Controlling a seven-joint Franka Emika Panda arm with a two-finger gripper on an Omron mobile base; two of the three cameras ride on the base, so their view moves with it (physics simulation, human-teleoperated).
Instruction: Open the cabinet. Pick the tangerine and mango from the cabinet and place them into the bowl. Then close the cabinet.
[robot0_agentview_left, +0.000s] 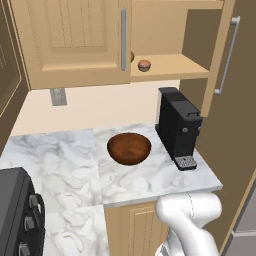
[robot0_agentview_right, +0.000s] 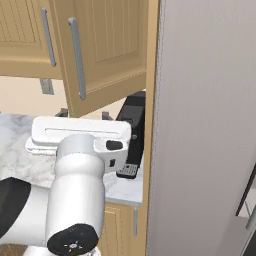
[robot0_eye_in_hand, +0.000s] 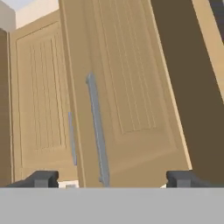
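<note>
Jaws stand spread wide and hold nothing: in the hand view the two dark fingertips (robot0_eye_in_hand: 41, 178) sit well apart at the bottom, with the gripper (robot0_eye_in_hand: 111, 180) facing the cabinet (robot0_eye_in_hand: 118, 87) and the long silver handle (robot0_eye_in_hand: 97, 131) of its swung-out right door between them, farther off and not touched.

In the left base view the cabinet (robot0_agentview_left: 75, 40) hangs on the far wall above the surface (robot0_agentview_left: 150, 175). Its left door is shut, with its bar handle (robot0_agentview_left: 123, 39) at the inner edge. Its right door (robot0_agentview_left: 220, 60) stands open to the right, baring a shelf (robot0_agentview_left: 167, 67). On that shelf, near the shut door, rests a small round orange-brown fruit (robot0_agentview_left: 144, 65); whether it is the tangerine or the mango cannot be told. A second orange shape peeks from behind the shut door's edge, too hidden to name.

Below, the bowl (robot0_agentview_left: 129, 148) sits on the marble surface, apart from the cabinet and just left of a black coffee machine (robot0_agentview_left: 178, 127). A dark stove (robot0_agentview_left: 17, 215) fills the near left corner. A grey wall outlet (robot0_agentview_left: 58, 96) is on the far wall.
</note>
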